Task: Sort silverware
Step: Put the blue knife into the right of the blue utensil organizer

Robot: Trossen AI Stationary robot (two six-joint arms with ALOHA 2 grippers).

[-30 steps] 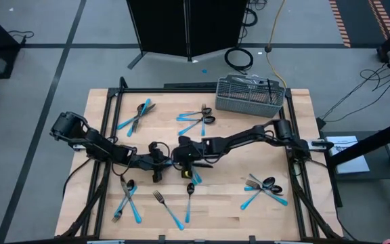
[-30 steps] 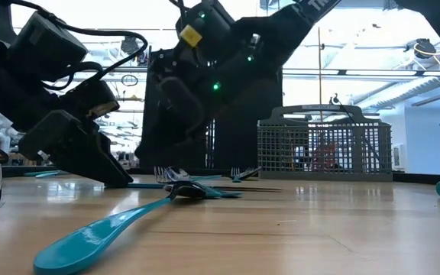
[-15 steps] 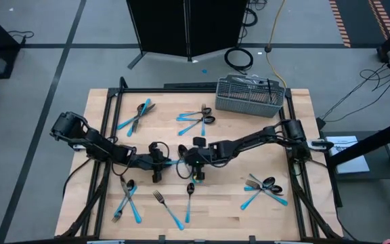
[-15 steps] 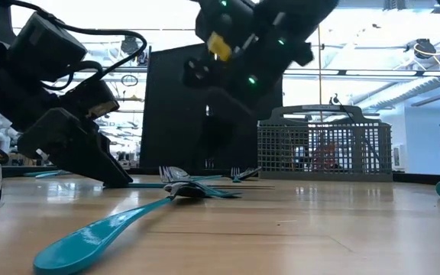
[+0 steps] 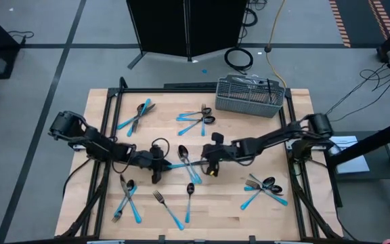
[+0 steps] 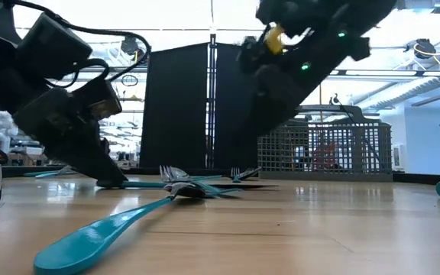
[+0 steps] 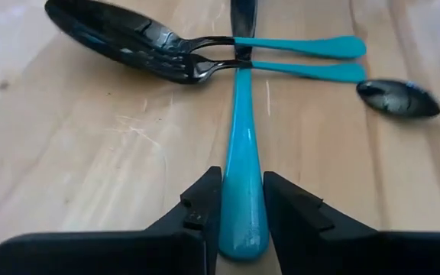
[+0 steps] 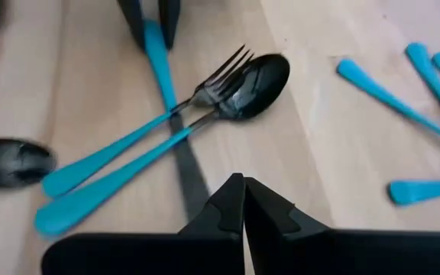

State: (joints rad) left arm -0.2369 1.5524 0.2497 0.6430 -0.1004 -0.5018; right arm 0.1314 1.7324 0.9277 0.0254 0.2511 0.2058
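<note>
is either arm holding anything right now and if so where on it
The left end effector is shut on a knife at the tip of its blue handle. The right end effector is shut and holds nothing.

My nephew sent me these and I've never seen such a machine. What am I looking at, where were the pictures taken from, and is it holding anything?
Two dark robot arms work at a wooden table. One picture looks straight down, one looks level across the tabletop, and two come from cameras on the wrists. Blue-handled forks, spoons and knives lie in small heaps, with a wire basket at the far edge. The left claw has its fingers on either side of a knife that lies flat under a crossed fork and spoon. The right claw hangs shut and empty above that heap.
</note>
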